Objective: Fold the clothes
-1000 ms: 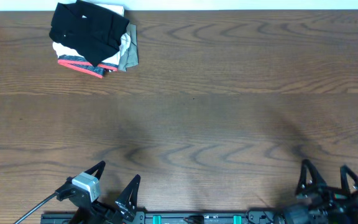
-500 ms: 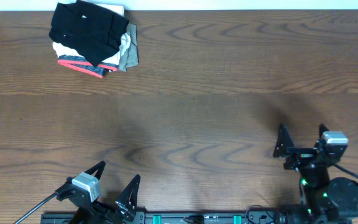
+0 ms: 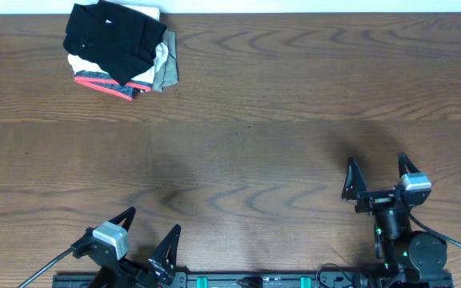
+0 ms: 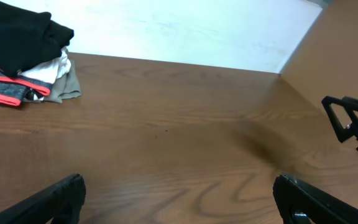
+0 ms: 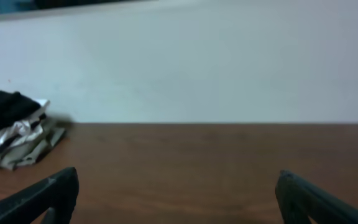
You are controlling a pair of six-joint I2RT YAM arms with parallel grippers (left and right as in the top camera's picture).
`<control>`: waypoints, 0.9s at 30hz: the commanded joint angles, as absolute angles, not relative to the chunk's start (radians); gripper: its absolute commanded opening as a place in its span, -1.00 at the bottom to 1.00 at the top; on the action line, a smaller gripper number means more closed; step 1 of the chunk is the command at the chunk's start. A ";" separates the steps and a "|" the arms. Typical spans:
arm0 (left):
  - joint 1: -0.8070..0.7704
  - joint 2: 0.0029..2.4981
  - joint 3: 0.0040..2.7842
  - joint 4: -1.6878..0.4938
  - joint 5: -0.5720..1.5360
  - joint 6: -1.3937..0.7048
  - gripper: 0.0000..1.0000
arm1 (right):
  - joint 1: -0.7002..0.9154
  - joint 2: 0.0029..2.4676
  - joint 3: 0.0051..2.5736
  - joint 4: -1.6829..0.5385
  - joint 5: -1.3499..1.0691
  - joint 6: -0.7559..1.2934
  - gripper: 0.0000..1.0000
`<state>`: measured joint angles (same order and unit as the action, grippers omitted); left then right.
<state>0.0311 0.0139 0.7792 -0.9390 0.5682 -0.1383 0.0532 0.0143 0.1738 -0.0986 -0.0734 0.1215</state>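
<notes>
At the table's (image 3: 294, 96) far left corner, the black shirt (image 3: 110, 36) is lying atop a stack of folded clothes (image 3: 146, 76). Both the left gripper (image 3: 145, 234) and right gripper (image 3: 374, 174) are hovering wide open, holding nothing. The reach is just starting; next comes crossing over to grasp the shirt.
</notes>
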 commanded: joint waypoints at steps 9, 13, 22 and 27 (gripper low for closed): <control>0.033 0.010 0.781 -0.938 0.563 -0.147 0.96 | 0.039 0.006 0.033 0.179 -0.087 0.051 0.98; 0.033 0.010 0.781 -0.938 0.563 -0.147 0.96 | 0.039 0.006 0.006 0.241 -0.087 0.043 0.99; 0.033 0.010 0.781 -0.938 0.563 -0.147 0.96 | 0.039 0.006 0.006 0.147 -0.087 -0.033 0.99; 0.033 0.010 0.781 -0.938 0.563 -0.147 0.96 | 0.039 0.006 0.006 -0.015 -0.086 -0.072 0.98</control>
